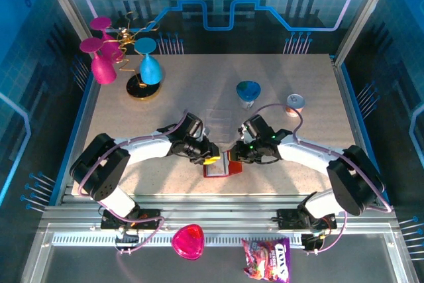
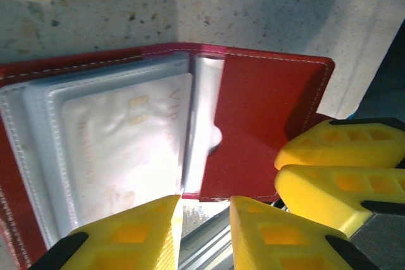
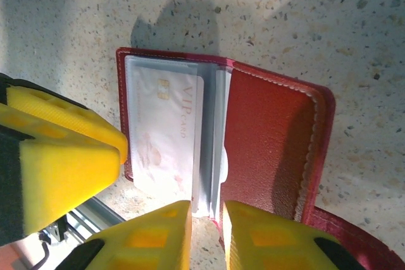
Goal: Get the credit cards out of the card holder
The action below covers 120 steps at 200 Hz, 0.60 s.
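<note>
The dark red card holder (image 1: 218, 169) lies open on the table near the front edge, between both grippers. In the left wrist view its red flap (image 2: 266, 124) lies to the right, and a pale credit card (image 2: 120, 143) with a chip sits in a clear pocket. My left gripper (image 2: 204, 226) hangs over the holder's back left part, jaws apart, with only table and rail in the gap. My right gripper (image 3: 207, 232) has a narrow gap. The lower edge of the clear pockets (image 3: 212, 156) ends right at its tips. The same pale card (image 3: 164, 131) is still in its pocket.
A clear plastic stand (image 1: 220, 120) sits just behind the holder. A blue cup (image 1: 248, 91) and a small can (image 1: 295, 104) stand at the back right, and coloured glasses on a gold rack (image 1: 136, 64) at the back left. The aluminium rail (image 2: 202, 248) runs under the near edge.
</note>
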Motion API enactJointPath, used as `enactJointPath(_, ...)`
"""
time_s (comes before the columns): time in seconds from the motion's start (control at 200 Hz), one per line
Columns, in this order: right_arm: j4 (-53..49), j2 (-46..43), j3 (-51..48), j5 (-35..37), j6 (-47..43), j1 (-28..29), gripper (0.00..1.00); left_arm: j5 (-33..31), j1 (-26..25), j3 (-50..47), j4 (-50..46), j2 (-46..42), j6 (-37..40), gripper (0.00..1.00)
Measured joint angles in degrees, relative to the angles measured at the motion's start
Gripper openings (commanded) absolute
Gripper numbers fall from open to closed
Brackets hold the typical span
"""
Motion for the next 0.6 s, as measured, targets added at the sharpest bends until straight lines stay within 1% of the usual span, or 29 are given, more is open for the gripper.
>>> enactJointPath(0.405,0.66,3.34,-0.17,0.15,-0.83,-0.63,0.19,-1.84,0.00,-0.09,-2.84,2.14,2.95,0.26)
enactJointPath(0.6,2.23,5.51,-1.81,0.76,-1.46,-0.70,0.15,-2.23,0.00,-0.44,-2.95,2.97,3.32,0.25)
